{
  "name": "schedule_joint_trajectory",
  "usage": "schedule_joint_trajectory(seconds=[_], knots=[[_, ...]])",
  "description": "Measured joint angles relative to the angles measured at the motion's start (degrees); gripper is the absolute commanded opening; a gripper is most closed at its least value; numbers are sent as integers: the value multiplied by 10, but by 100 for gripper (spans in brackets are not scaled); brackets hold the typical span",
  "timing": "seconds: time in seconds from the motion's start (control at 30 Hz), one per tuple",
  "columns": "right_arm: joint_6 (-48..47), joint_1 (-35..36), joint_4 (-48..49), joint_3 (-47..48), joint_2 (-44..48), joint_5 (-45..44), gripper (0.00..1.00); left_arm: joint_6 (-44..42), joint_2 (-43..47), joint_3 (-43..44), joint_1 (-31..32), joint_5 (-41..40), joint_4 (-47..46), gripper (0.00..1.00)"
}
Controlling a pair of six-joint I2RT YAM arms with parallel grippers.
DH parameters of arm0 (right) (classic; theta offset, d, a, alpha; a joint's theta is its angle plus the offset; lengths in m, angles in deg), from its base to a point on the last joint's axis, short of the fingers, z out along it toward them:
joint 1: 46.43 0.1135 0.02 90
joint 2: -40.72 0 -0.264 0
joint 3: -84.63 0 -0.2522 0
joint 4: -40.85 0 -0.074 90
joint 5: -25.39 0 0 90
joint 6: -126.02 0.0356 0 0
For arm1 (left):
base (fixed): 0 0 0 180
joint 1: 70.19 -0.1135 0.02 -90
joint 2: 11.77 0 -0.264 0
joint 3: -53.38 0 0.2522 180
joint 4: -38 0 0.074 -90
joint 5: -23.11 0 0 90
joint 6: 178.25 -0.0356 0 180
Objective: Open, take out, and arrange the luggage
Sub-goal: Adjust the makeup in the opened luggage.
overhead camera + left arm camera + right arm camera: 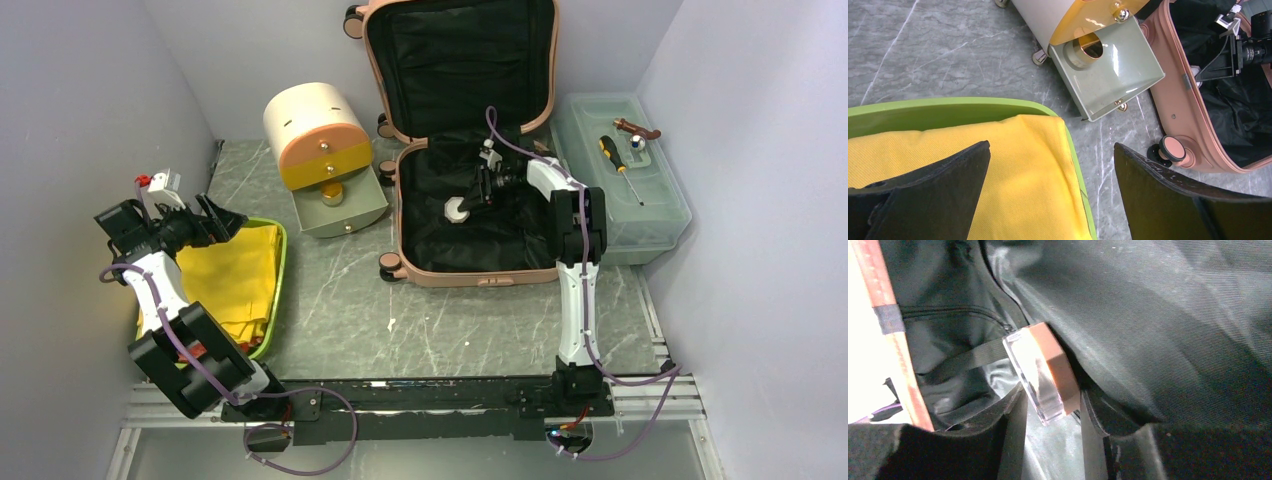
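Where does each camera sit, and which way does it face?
Top external: above, behind the robot, looking down; both arms, open luggage show.
Left wrist: faces past the open left end effector, over the yellow cloth, toward the drawer box.
Right wrist: inside the luggage, facing black lining; a clear-and-tan block within the right end effector.
Shared: top and left wrist show luggage, yellow cloth, drawer box.
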Motion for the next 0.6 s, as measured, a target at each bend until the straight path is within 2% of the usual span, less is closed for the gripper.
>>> schedule_joint_trajectory(seconds=[0.07, 0.1, 0.33, 0.6], knots=[[4, 1, 13, -6, 0, 16, 12, 0, 0, 0, 0, 0, 0, 99], [7, 2, 21, -10, 0, 25, 8, 0, 0, 0, 0, 0, 0, 99], [18, 2, 91, -71, 26, 49, 2, 0, 0, 0, 0, 0, 0, 99], [-35, 0, 124, -106, 136, -78, 0, 0, 0, 0, 0, 0, 0, 99]])
